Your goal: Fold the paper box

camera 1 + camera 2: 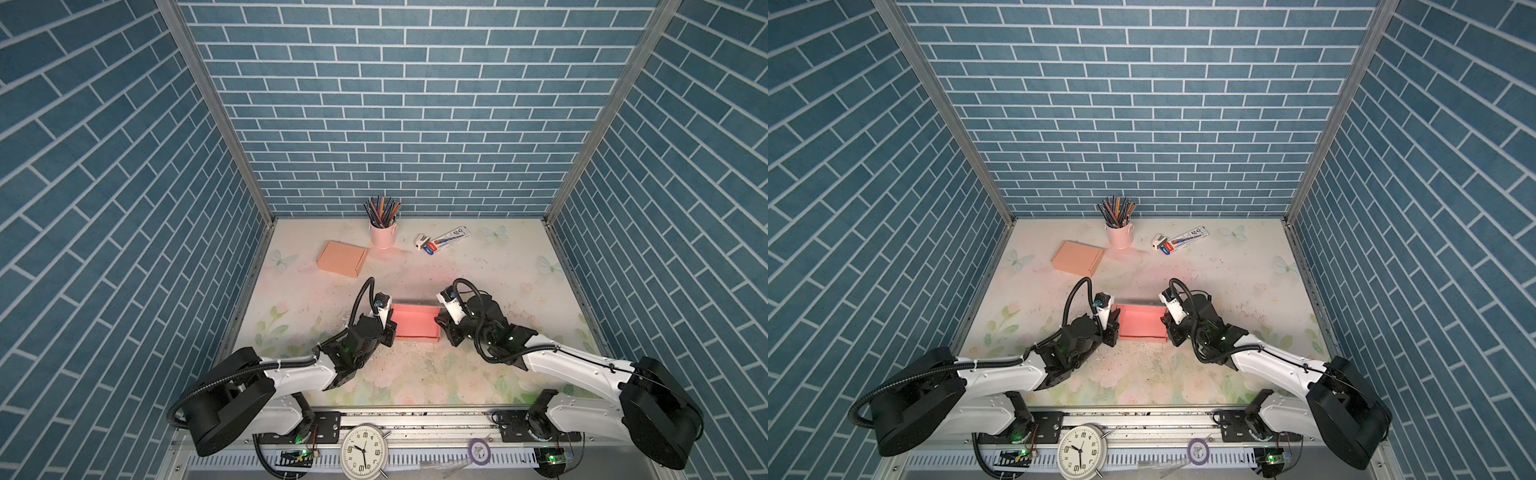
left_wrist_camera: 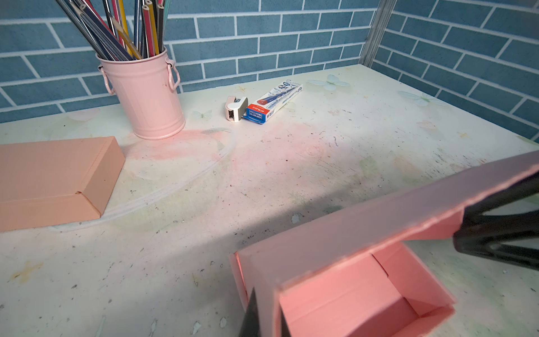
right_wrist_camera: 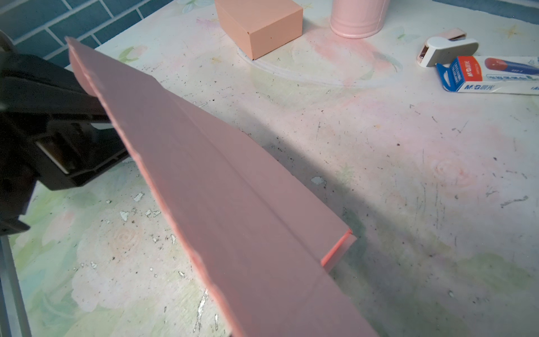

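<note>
Mid-table sits the open pink paper box. The left gripper pinches its side wall, and for the right gripper I can't tell. Further back: pink bucket holding colored pencils, closed peach box, stapler, pen box.

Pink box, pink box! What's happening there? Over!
Left pincer shut on pink box, left wall. Right pincer at right end, grip unclear. Box open, lid flap up. Folded box, pencil cup far back.
</note>
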`<state>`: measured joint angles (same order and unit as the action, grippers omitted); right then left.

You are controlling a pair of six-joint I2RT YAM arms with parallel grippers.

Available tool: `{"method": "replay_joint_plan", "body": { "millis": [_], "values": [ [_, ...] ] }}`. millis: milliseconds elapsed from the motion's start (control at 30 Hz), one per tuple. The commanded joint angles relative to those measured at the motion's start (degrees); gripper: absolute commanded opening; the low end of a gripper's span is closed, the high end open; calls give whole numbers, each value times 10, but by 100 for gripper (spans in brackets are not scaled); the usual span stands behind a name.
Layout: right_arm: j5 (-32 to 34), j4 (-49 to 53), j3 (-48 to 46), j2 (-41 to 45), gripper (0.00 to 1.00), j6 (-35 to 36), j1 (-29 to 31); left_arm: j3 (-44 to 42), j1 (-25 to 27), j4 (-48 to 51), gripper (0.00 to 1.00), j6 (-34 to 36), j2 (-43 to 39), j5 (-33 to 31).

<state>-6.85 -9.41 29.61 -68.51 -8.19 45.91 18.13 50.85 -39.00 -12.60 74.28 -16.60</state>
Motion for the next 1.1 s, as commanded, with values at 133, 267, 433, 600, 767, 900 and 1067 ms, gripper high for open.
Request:
{"method": "replay_joint_plan", "body": {
  "millis": [133, 267, 433, 600, 767, 900, 1067],
  "values": [
    [6, 13, -24, 44, 31, -49, 6, -17, 17, 9, 5, -4, 11, 5],
    [13, 36, -33, 94, 39, -56, 7, -18, 19, 9, 5, -5, 11, 3],
    [36, 35, -55, 188, 40, -39, 15, -17, 21, 12, 5, -3, 11, 0],
    [68, 35, -66, 267, 44, -38, 17, -19, 25, 10, 5, -4, 12, -5],
    [115, 94, -8, 249, 46, -72, 18, -18, 27, 12, 6, -4, 11, -9],
    [125, 105, 36, 231, 46, -90, 18, -14, 28, 13, 6, -1, 13, -11],
    [117, 114, 88, 172, 48, -88, 17, -13, 31, 12, 6, 1, 14, -16]
  ]
}}
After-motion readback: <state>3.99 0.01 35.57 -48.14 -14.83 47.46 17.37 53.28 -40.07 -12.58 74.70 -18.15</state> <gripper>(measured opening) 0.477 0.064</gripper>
